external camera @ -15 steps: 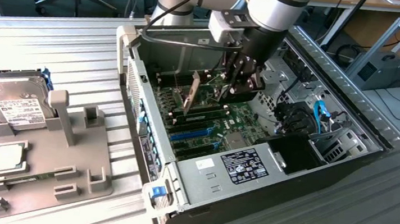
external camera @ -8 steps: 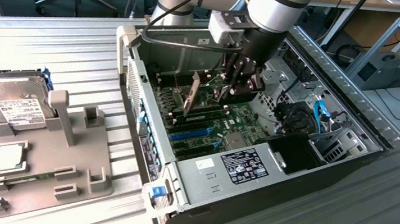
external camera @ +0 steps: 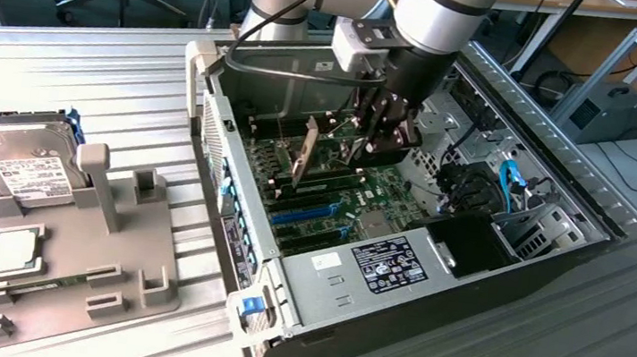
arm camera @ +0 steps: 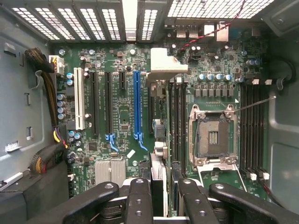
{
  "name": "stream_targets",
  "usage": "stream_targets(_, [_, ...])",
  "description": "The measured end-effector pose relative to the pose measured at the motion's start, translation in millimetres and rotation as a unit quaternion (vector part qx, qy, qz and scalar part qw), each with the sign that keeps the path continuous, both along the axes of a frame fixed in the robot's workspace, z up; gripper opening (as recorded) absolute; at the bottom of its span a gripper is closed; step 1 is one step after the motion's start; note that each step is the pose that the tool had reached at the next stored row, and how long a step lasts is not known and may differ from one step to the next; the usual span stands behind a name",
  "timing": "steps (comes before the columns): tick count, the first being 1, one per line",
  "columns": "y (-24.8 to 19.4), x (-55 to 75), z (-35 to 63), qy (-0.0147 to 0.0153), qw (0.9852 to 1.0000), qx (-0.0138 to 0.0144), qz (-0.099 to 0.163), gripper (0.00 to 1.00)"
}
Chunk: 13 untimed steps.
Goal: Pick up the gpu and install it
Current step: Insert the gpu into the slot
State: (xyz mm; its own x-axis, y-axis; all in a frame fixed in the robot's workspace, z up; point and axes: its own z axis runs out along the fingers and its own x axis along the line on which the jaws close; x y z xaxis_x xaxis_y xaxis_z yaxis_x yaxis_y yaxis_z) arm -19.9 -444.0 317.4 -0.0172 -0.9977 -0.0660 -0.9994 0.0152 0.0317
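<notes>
The gpu stands on edge inside the open computer case, with its silver bracket toward the case's rear wall. My gripper reaches down into the case and is shut on the card's upper edge. In the wrist view the gpu is seen edge-on between my black fingers, and its bracket lies near the rear slot openings. The card runs along the motherboard just beside the blue slot. I cannot tell whether it is seated in a slot.
A grey fixture at the exterior view's left holds a silver hard drive. Inside the case are the power supply, blue cables, an open CPU socket and memory slots. A cable bundle runs along one wall.
</notes>
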Motion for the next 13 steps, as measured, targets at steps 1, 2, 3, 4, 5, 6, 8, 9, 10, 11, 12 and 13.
stream_targets(1, [-0.1, 0.0, -0.1, 0.0, 1.0, 0.0, 0.0, 0.27])
stream_targets(2, [-0.3, -0.1, -0.3, 0.0, 1.0, 0.0, 0.0, 0.27])
stream_targets(3, [-0.4, -0.1, -0.4, 0.0, 1.0, 0.0, 0.0, 0.27])
stream_targets(4, [-0.6, -0.2, -0.5, 0.0, 1.0, 0.0, 0.0, 0.27])
stream_targets(5, [-0.7, -0.3, -0.8, 0.0, 1.0, 0.0, 0.0, 0.27])
stream_targets(6, [-0.9, -0.4, -0.9, 0.0, 1.0, 0.0, 0.0, 0.27])
stream_targets(8, [-1.2, -0.5, -1.2, 0.0, 1.0, 0.0, 0.0, 0.27])
stream_targets(9, [-1.3, -0.5, -1.3, 0.0, 1.0, 0.0, 0.001, 0.27])
stream_targets(10, [-1.4, -0.6, -1.5, 0.0, 1.0, 0.0, 0.001, 0.27])
stream_targets(11, [-1.6, -0.7, -1.6, 0.0, 1.0, 0.0, 0.001, 0.27])
stream_targets(12, [-1.8, -0.8, -1.7, 0.0, 1.0, 0.0, 0.001, 0.27])
stream_targets(13, [-1.9, -1.0, -1.8, 0.0, 1.0, 0.0, 0.001, 0.27])
